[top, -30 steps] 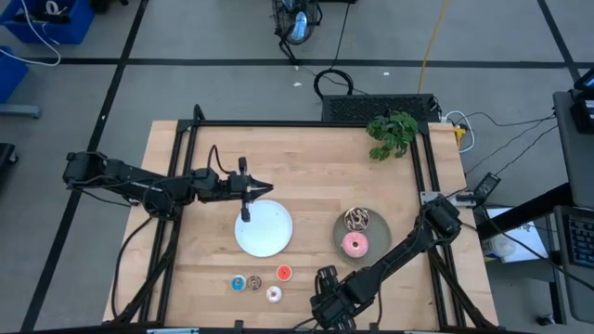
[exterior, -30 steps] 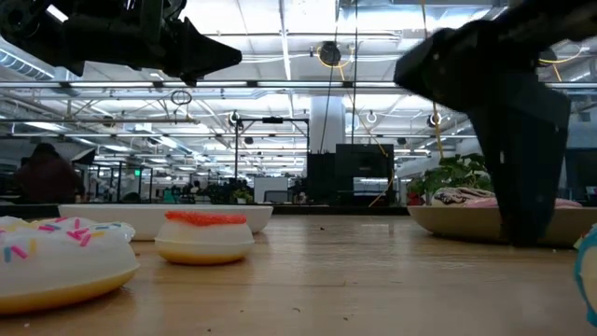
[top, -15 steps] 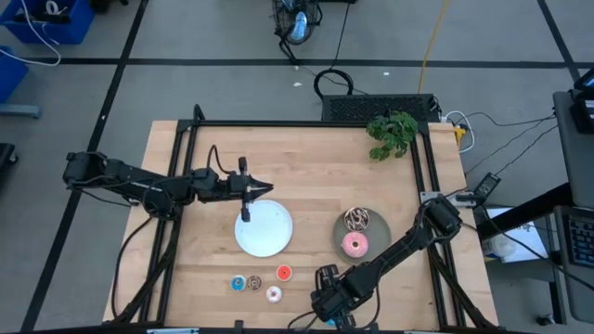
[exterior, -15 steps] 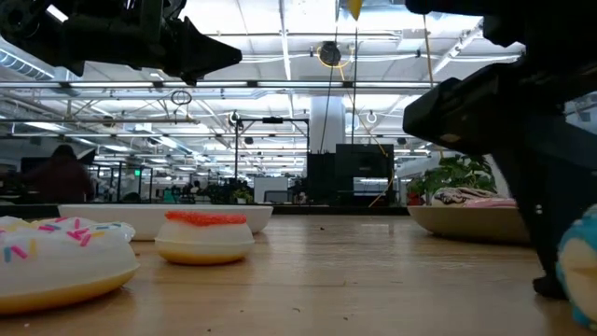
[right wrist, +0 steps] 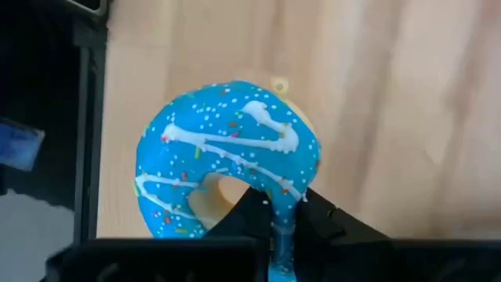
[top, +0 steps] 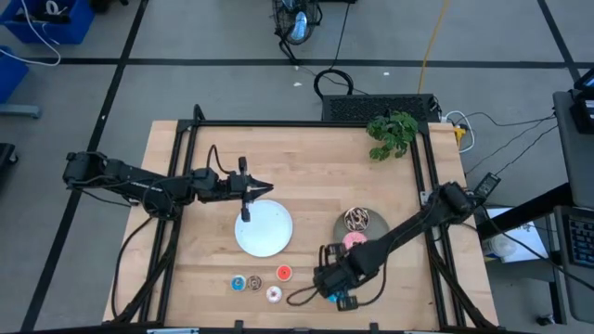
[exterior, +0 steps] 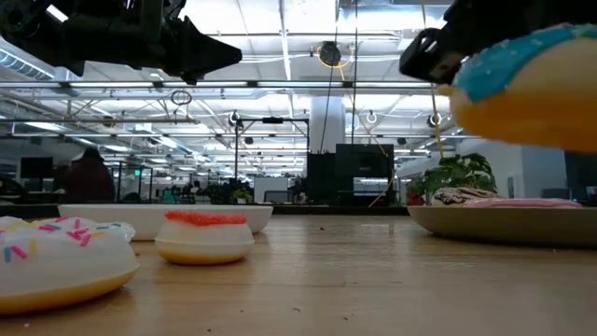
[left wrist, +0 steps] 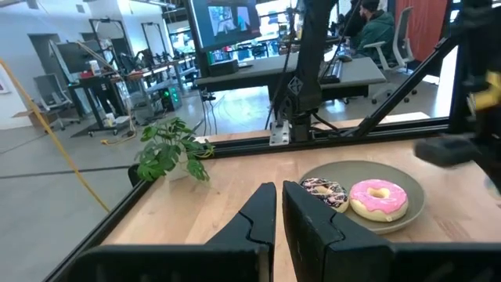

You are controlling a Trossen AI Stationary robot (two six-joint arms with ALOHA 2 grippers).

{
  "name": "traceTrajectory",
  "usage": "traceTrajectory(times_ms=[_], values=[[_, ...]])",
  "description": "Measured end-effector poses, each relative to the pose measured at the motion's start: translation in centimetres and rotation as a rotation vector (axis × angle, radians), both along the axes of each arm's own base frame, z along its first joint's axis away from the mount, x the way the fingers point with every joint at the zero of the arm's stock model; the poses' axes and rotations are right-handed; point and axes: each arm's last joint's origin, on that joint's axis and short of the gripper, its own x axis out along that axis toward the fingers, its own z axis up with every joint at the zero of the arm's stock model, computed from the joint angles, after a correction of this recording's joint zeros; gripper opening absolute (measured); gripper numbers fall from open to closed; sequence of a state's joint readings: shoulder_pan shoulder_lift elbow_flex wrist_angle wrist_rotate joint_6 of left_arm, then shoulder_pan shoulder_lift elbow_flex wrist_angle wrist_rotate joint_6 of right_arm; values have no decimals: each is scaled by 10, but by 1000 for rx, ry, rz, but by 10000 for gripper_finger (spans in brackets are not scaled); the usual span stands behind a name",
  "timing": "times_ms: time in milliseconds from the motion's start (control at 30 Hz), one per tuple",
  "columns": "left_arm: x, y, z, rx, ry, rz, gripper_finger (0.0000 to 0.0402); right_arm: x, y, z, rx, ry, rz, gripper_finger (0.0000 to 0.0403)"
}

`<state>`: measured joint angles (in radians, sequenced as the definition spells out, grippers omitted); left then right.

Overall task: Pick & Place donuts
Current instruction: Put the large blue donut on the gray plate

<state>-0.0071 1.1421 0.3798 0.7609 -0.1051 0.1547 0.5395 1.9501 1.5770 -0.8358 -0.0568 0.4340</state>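
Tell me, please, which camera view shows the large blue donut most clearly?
The right wrist view: the blue donut fills it, icing and sprinkles plain, pinched in the right gripper. The low view shows only its edge, lifted off the table. The high view shows just a blue speck. The left wrist view does not show it clearly.

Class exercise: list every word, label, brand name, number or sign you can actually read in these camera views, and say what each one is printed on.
No readable text in any view.
Monitor in the room behind the table: shows a picture, any writing too blurred to read.
Blue donut held by the right gripper: only icing lines and sprinkles, no lettering.
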Motion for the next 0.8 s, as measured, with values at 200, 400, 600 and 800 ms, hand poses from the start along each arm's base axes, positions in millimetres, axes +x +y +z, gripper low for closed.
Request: traceTrajectory(times_ms=[200, 400, 600, 800], values=[[0, 0, 0, 7, 1, 0, 33, -7, -37, 51, 75, -45, -212, 11], [0, 0, 0, 7, 1, 0, 33, -26, -75, 94, 157, -54, -471, 14], [0, 0, 0, 6, 1, 0, 33, -55, -103, 114, 78, 31, -592, 10], [0, 0, 0, 22, 3, 0, 33, -60, -117, 116, 56, 68, -642, 10]])
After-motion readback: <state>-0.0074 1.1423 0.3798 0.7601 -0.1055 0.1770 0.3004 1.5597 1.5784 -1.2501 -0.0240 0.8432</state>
